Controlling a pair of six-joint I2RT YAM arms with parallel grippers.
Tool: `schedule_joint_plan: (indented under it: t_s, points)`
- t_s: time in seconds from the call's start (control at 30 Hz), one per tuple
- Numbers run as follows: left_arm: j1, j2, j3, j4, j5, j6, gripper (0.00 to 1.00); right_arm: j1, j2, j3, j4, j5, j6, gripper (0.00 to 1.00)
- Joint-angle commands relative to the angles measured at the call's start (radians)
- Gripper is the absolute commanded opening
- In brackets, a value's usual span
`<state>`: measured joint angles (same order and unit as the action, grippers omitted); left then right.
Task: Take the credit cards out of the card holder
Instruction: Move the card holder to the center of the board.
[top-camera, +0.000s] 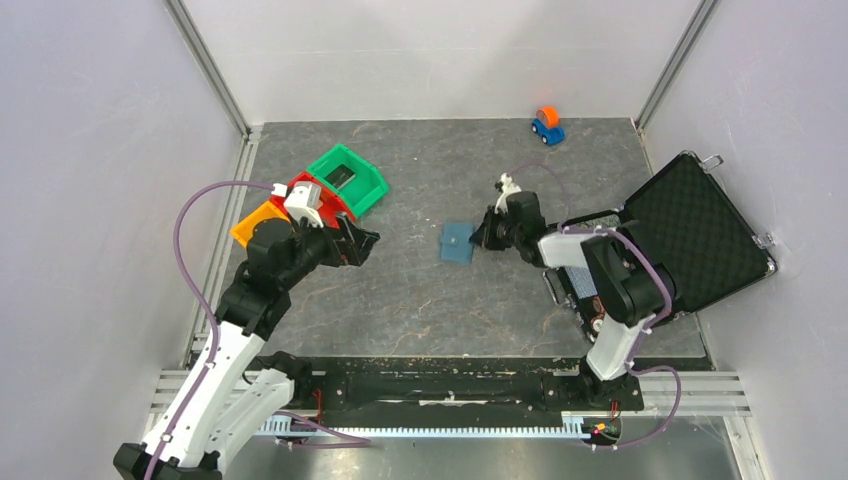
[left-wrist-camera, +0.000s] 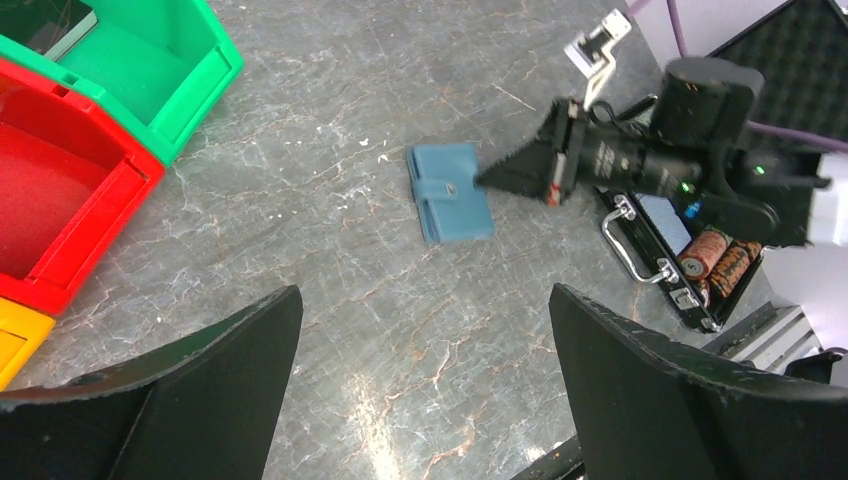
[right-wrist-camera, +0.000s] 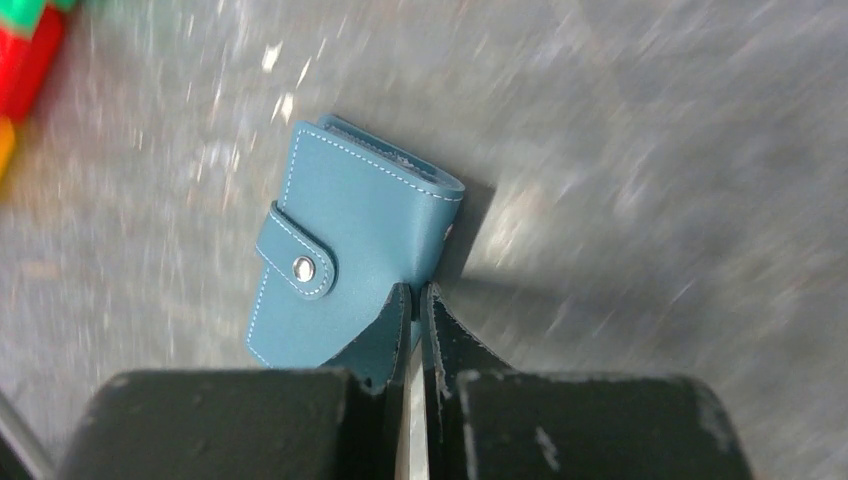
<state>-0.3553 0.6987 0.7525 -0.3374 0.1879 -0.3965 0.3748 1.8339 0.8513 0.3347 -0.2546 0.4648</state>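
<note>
1. From the top, a green bin (top-camera: 350, 178), a red bin (top-camera: 335, 207) and a yellow bin (top-camera: 252, 225) are sitting side by side at the far left of the grey veined table (top-camera: 420, 300). A black foam-lined case (top-camera: 700, 230) is lying open at the right. The blue holder (top-camera: 458, 242) is just over mid-table, with the right pincer (top-camera: 483, 238) gripping its right edge. The left pincer (top-camera: 365, 243) is hovering well apart, near the bins.
2. From the left wrist, a dark flat thing (left-wrist-camera: 45, 22) is lying in the green bin, and striped chip rolls (left-wrist-camera: 715, 255) are sitting in the case. The left pincer's jaws are standing wide apart, holding nothing. The right pincer's pointed tip is meeting the holder's edge.
3. From the right wrist, the holder is showing smooth, leather-like skin with white stitching, and a strap (right-wrist-camera: 295, 262) with a metal snap is keeping it closed. The right pincer's fingers are pressing together, gripping the holder's near edge between their tips, just right of the strap.
</note>
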Motion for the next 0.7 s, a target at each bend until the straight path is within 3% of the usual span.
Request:
schedule_joint_plan:
  t_s: [0.0, 0.2, 0.4, 0.67]
  points:
    - [-0.001, 0.012, 0.016, -0.003, -0.028, 0.001, 1.0, 0.088, -0.114, -0.159, -0.064, -0.022, -0.072, 0.0]
    - [-0.008, 0.083, 0.049, -0.077, -0.037, 0.026, 1.0, 0.186, -0.294, -0.391, 0.03, -0.011, 0.036, 0.0]
    - [-0.032, 0.151, 0.062, -0.147, -0.013, -0.082, 1.0, 0.215, -0.459, -0.543, 0.078, 0.011, 0.114, 0.0]
    - [-0.258, 0.354, 0.082, -0.173, -0.127, -0.153, 0.93, 0.219, -0.502, -0.62, 0.126, 0.009, 0.231, 0.0]
